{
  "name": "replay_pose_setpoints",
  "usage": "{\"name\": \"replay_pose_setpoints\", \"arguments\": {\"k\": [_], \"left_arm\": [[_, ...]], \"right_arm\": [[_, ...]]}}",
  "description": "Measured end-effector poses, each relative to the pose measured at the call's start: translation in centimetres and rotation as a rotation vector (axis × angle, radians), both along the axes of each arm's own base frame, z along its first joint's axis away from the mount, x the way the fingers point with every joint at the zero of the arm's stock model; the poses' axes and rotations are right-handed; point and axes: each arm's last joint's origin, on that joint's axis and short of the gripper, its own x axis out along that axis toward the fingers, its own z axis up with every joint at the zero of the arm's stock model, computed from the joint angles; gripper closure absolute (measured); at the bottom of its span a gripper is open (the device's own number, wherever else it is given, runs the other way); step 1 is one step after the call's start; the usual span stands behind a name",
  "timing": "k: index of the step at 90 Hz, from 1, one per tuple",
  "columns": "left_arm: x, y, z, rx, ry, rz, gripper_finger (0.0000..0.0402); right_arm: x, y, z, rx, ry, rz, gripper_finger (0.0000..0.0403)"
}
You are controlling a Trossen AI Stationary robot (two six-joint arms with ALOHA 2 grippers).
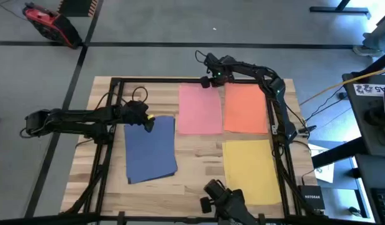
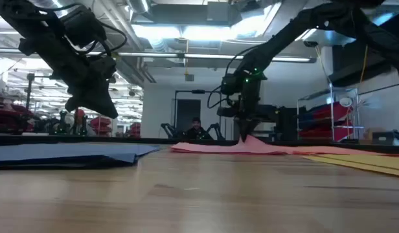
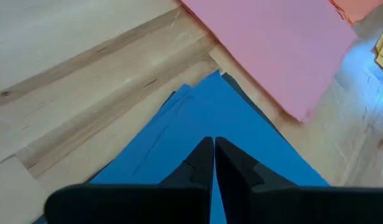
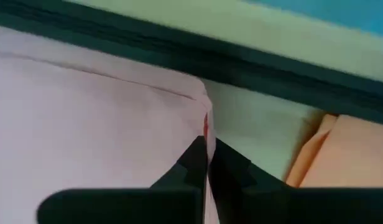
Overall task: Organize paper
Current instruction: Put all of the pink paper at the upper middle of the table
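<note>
Wooden table (image 1: 199, 164) carries the paper spread in separate colours: at left the blue sheets (image 1: 150, 150), the left gripper (image 1: 149, 123) closed above their far corner, holding nothing I can see. Pink sheet (image 1: 199, 109), orange sheet (image 1: 245, 109) and yellow sheet (image 1: 250, 170) follow; the right gripper (image 1: 209, 81) pinches the pink sheet's far corner, probably to drag it.

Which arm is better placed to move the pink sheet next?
The right: right gripper is at the far corner of the pink sheet, fingers closed on its edge. Left gripper is over the blue sheet.
</note>
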Motion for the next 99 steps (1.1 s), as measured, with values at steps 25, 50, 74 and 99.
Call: {"name": "replay_pose_setpoints", "arguments": {"k": [25, 50, 74, 99], "left_arm": [[0.0, 0.0, 0.0, 0.000, 0.000, 0.001, 0.0402], [0.0, -0.1, 0.0, -0.004, 0.003, -0.015, 0.0402], [0.1, 0.0, 0.1, 0.021, -0.012, -0.020, 0.0402], [0.7, 0.2, 0.9, 0.043, -0.118, -0.011, 0.0402]], "right_arm": [[-0.2, 0.1, 0.0, 0.006, 0.020, -0.002, 0.0400], [-0.1, 0.1, 0.0, 0.003, 0.018, 0.000, 0.0329], [0.2, -0.1, 0.8, -0.017, 0.000, 0.122, 0.0300], [1.0, -1.0, 3.5, -0.128, -0.024, 0.240, 0.0349]]}}
